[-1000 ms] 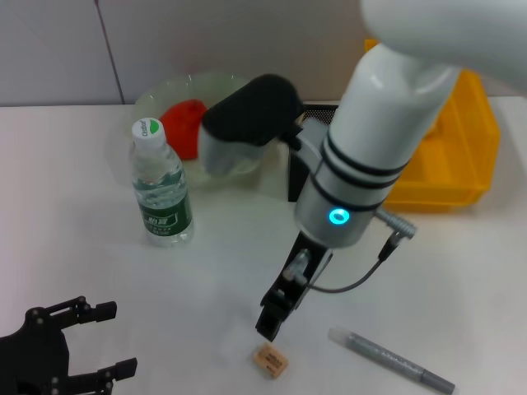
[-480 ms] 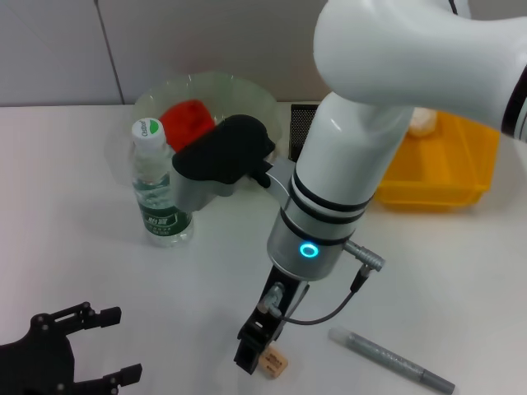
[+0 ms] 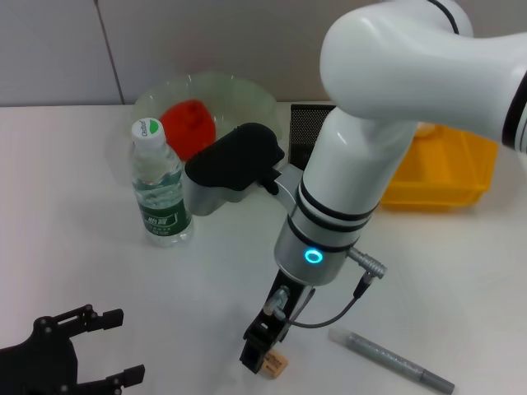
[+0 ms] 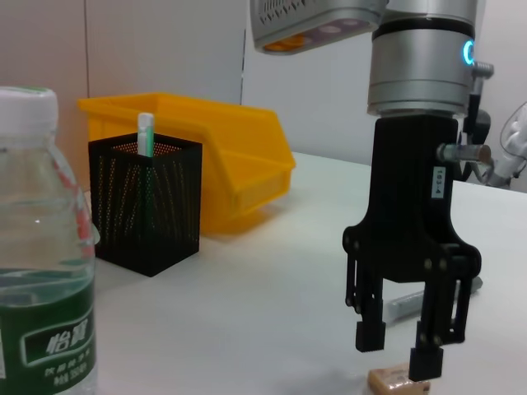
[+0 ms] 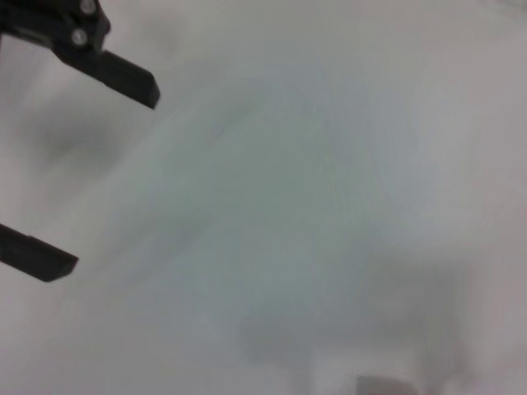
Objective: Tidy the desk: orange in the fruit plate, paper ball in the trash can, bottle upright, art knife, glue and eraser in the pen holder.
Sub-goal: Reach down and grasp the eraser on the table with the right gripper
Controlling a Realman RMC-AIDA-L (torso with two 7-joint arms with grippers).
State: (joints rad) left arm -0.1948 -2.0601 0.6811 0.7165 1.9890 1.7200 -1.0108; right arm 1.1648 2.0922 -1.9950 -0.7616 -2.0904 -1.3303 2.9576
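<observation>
The right gripper (image 4: pixel 402 350) hung with jaws spread directly above the eraser (image 4: pixel 398 381) on the desk (image 3: pixel 66 206), one fingertip touching it. The left gripper (image 3: pixel 103 346) rested open at the near edge. The bottle (image 3: pixel 160 185) stood upright.

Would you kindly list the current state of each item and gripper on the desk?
Orange: in the fruit plate.
Bottle: upright, capped.
Eraser: flat on the table, between the right gripper's fingers.
Pen holder: upright, a green-and-white stick inside.
Trash can: upright, open-topped.
Grey pen: lying on the table.
Right gripper: open, straddling the eraser.
Left gripper: open, idle at the near edge.
</observation>
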